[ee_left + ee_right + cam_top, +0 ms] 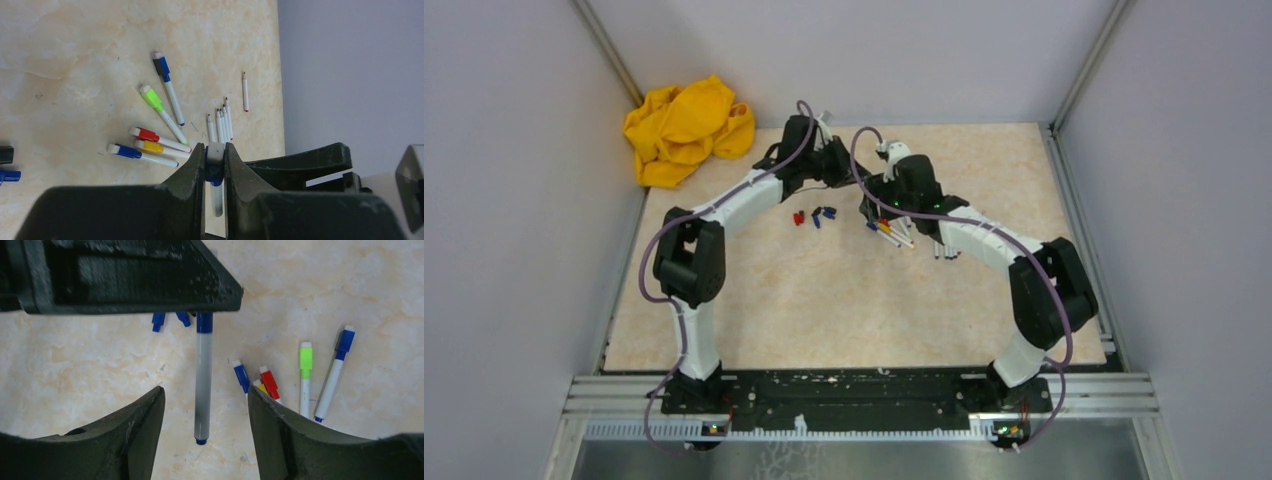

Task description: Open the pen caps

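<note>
Left gripper (215, 152) pinches a pen (216, 200) by its blue cap (214, 172), up off the tabletop (75, 60). Right gripper (206, 392) is spread wide around the barrel (202, 370), not touching it. A few loose caps (828, 212) lie down there. Five pens (150, 135) have caps on.

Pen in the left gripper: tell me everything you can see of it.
The pen is thin, with a whitish-grey barrel that looks like plastic and a blue plug at its free end. Its blue cap, which has a white tip, is still on. The left gripper is shut on the cap and holds the pen out over the table. The barrel runs between the fingers of the open right gripper, which do not touch it.
</note>
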